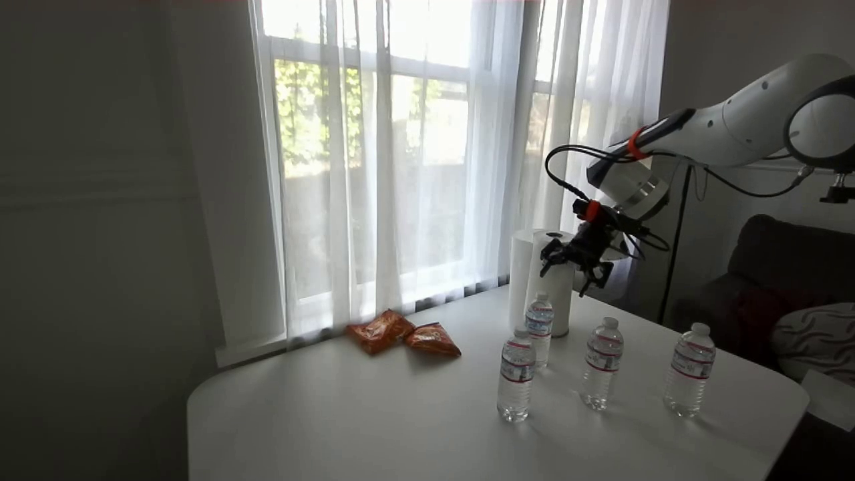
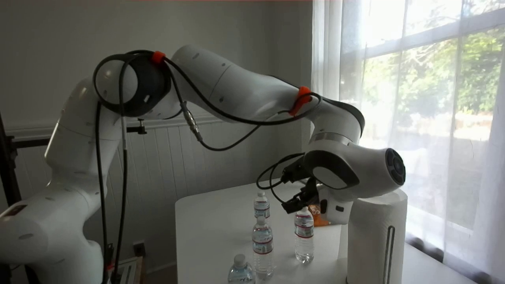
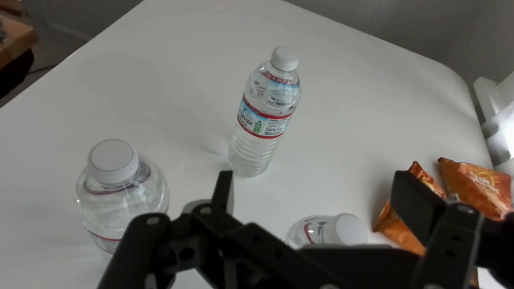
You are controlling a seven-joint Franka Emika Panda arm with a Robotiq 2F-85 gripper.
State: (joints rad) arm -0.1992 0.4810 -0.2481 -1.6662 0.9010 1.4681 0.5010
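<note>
Gripper (image 3: 312, 184) spread wide, empty; wrist view: three bottles (image 3: 265, 116); both exterior views: four, plus white roll (image 2: 375, 236).

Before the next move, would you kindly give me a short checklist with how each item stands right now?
1. Gripper open and empty: ok, its jaws stand apart with nothing held.
2. Water bottles upright: ok, all four stand on the table.
3. Caps on: ok, each bottle shows a white one.
4. Snack bags away from the bottles: ok, they lie apart from them, near the curtain.
5. Fingers lined up with a bottle: cannot tell; a cap shows between them in the wrist view, but depth is unclear.
6. Gripper clear of the paper towel roll: cannot tell; it overlaps it in an exterior view.
</note>
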